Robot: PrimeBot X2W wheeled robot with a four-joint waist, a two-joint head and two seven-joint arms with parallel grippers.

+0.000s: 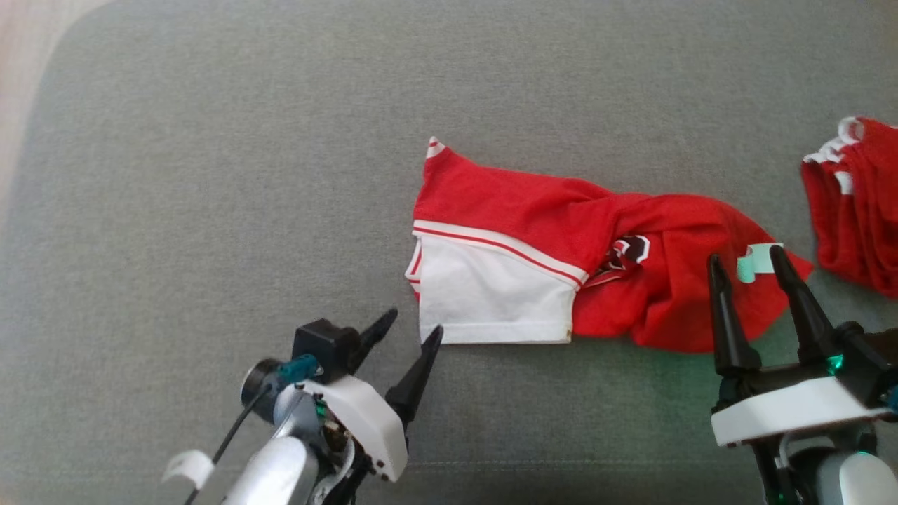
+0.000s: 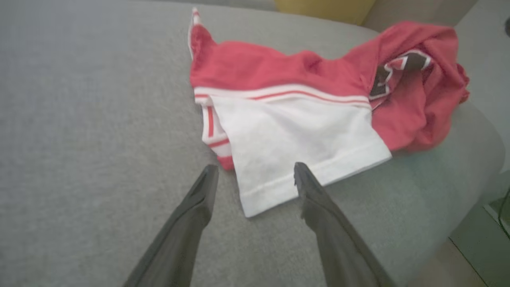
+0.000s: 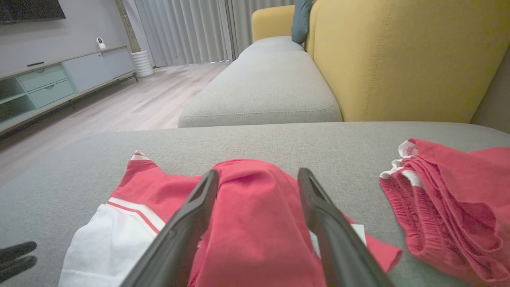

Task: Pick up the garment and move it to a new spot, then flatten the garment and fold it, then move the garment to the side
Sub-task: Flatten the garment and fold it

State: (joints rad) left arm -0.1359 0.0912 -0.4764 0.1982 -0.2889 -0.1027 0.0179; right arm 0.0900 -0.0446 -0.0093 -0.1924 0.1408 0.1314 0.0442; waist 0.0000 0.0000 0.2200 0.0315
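The soft red-and-white jersey [image 1: 561,238] lies bunched on the grey woven sofa seat [image 1: 210,175]; left tool [image 1: 415,320] — fingers apart — by its white corner; right tool [image 1: 745,254], apart too, over the red end.

Grey and yellow living room

Grey fabric seat [image 1: 210,140] up front, another grey cushion [image 3: 263,87] behind it against a mustard-yellow sofa back [image 3: 406,59] with a teal pillow [image 3: 301,20]. Light wood floor [image 3: 131,103], pale grey curtains [image 3: 183,32], low TV cabinet [image 3: 59,79] along the grey wall [image 3: 91,22].
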